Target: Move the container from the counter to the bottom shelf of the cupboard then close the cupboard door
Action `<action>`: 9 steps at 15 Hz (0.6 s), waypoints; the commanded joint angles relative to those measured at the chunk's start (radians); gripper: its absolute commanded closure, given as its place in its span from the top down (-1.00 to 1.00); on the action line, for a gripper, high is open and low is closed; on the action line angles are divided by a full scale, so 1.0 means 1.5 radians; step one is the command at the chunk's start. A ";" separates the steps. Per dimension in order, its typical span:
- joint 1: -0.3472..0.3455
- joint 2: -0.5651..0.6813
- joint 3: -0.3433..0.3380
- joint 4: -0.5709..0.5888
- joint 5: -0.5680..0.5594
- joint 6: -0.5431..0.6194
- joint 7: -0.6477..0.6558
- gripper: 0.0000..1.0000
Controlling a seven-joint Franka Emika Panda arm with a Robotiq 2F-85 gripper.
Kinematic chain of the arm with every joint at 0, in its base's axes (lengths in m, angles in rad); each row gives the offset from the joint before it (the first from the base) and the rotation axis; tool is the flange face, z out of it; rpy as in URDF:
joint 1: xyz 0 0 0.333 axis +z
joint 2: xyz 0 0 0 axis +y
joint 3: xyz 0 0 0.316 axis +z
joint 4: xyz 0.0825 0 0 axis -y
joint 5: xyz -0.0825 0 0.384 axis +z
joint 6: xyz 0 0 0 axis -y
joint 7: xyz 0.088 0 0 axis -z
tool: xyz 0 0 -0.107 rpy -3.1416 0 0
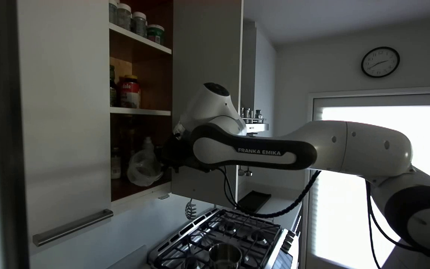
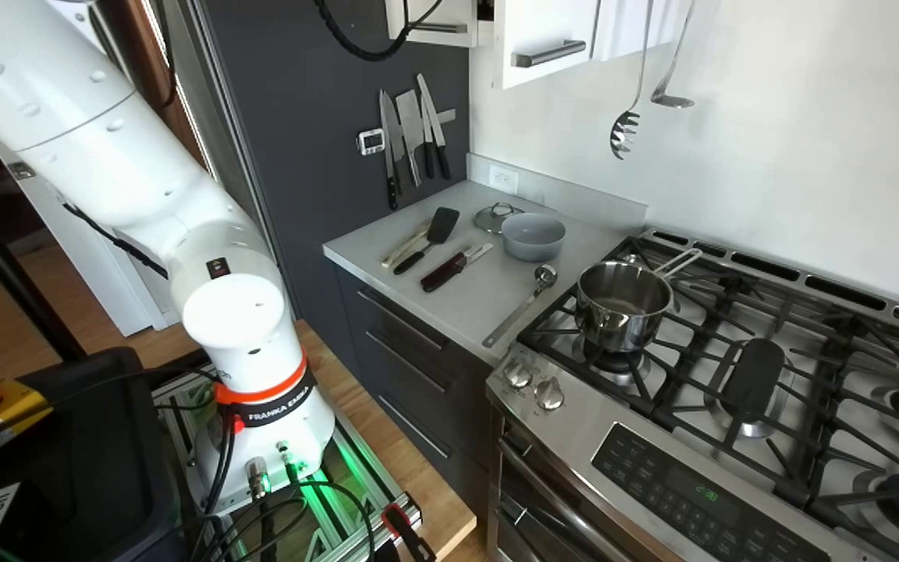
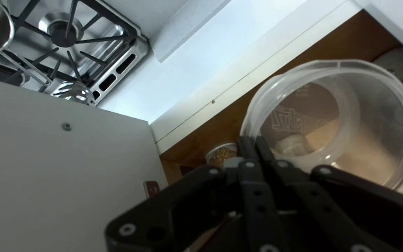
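Observation:
The container (image 1: 143, 172) is a clear plastic tub at the opening of the cupboard's lowest compartment. It looks tilted; I cannot tell whether it touches the bottom shelf (image 1: 120, 191). In the wrist view my gripper (image 3: 254, 142) is shut on the near rim of the container (image 3: 380, 115), whose open mouth faces the camera. In an exterior view the gripper (image 1: 164, 155) is dark and partly hidden by the arm. The cupboard (image 1: 142, 111) is open. Its door (image 1: 207, 56) stands swung out; its inner face (image 3: 47, 175) fills the wrist view's left. The counter (image 2: 488, 300) is below.
A white bottle (image 1: 148, 145) and a dark, pale-labelled bottle (image 1: 115, 164) stand on the bottom shelf. A jar (image 3: 222, 154) sits close by the fingers. The left panel (image 1: 64, 112) has a bar handle (image 1: 73, 226). A steel pot (image 2: 625, 304) stands on the hob (image 2: 730, 367).

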 commanded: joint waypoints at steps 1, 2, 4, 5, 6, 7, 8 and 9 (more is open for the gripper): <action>0.034 0.074 -0.010 0.077 -0.033 -0.044 0.020 -0.98; 0.042 0.088 -0.013 0.088 -0.038 -0.044 0.021 -0.98; 0.058 0.071 -0.032 0.061 -0.032 -0.021 0.012 -0.94; 0.062 0.080 -0.034 0.069 -0.034 -0.022 0.012 -0.94; 0.064 0.086 -0.035 0.074 -0.034 -0.022 0.012 -0.94; 0.065 0.089 -0.036 0.077 -0.035 -0.023 0.012 -0.94; 0.066 0.090 -0.036 0.080 -0.035 -0.024 0.012 -0.94; 0.066 0.090 -0.036 0.081 -0.035 -0.024 0.012 -0.98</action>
